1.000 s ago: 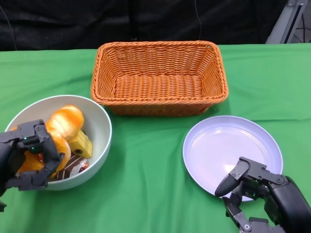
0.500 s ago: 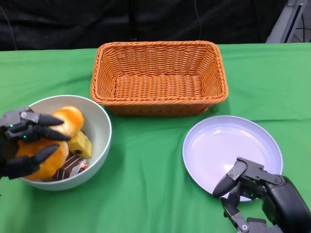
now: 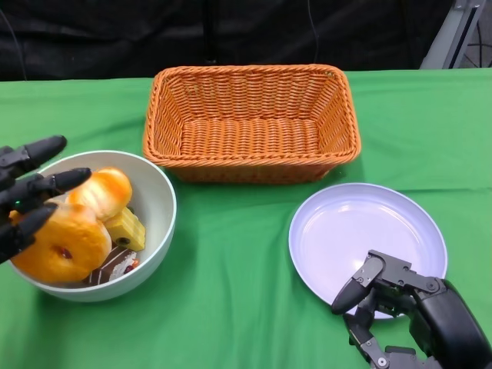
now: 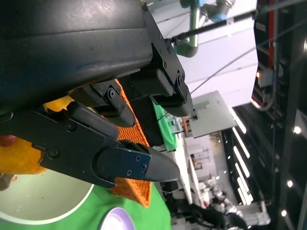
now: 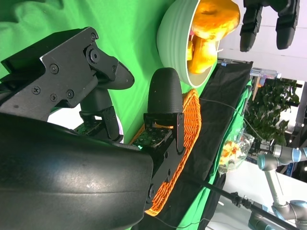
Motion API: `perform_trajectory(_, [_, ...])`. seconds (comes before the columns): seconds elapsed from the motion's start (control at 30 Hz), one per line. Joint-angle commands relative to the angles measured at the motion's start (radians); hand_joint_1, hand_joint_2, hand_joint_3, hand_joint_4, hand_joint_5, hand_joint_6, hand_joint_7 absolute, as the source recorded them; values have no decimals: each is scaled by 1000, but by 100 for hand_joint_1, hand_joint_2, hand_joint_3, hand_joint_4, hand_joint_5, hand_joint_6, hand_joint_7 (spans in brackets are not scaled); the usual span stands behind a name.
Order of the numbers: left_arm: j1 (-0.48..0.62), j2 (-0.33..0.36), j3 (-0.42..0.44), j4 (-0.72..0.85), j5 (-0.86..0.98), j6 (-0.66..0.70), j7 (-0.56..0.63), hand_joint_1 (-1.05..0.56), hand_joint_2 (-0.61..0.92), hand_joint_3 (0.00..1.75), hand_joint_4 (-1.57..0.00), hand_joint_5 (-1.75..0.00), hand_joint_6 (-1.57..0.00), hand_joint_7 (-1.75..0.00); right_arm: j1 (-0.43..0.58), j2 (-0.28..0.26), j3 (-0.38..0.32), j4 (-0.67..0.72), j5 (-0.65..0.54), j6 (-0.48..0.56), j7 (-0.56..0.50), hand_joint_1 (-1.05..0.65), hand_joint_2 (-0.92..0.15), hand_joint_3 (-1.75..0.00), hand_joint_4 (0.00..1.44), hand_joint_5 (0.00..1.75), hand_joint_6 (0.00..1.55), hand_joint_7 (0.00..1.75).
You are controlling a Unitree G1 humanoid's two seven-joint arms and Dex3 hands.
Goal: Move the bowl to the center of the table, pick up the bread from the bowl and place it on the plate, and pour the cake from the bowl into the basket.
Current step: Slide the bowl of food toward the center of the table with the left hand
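Note:
A pale green bowl (image 3: pixel 165 192) stands at the table's left, holding a round orange bread (image 3: pixel 61 244), a second bun (image 3: pixel 104 191), a yellow cake piece (image 3: pixel 127 228) and a dark wrapped cake (image 3: pixel 111 265). My left hand (image 3: pixel 27 192) hovers at the bowl's left rim with its fingers spread, holding nothing. Over the near edge of the white plate (image 3: pixel 369 227), my right hand (image 3: pixel 407 307) is empty, its fingers loosely bent and apart. The right wrist view shows the bowl (image 5: pixel 172 33) with the bread (image 5: pixel 213 17) in it.
An orange wicker basket (image 3: pixel 250 73) sits empty at the back centre, just behind the bowl and the plate. Green cloth covers the table, and a bare strip of it lies between bowl and plate.
My left hand let go of the round bread: its fingers unfolded and drew back to the left. The bread now lies uncovered in the bowl. The right hand has barely moved.

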Motion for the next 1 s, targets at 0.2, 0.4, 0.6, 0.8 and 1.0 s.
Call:
perform_trajectory(0.2, [-75,81,37,61,56,0,73,-69,92,30,-73,0,-61,0,-16,-1,7,10,-25,2,-18,4,-52,-100,73,166,66,133])
perform_trajectory(0.4, [-129,127,46,165,124,-64,146,-70,92,34,-66,0,-57,0,-17,-2,11,7,-29,12,-22,5,-54,-96,72,164,67,131])
perform_trajectory(0.6, [-170,166,40,248,185,-85,229,-72,92,36,-61,0,-56,0,-17,-2,13,9,-31,5,-25,6,-55,-96,72,165,67,130])
perform_trajectory(0.8, [-209,228,-12,335,335,-86,418,-75,92,42,-57,0,-49,0,-13,2,13,8,-23,7,-25,6,-55,-96,72,164,67,130])
perform_trajectory(1.0, [-258,310,-104,414,492,15,572,-80,92,48,-49,0,-40,0,-14,0,13,13,-32,0,-29,4,-55,-95,72,164,67,130])
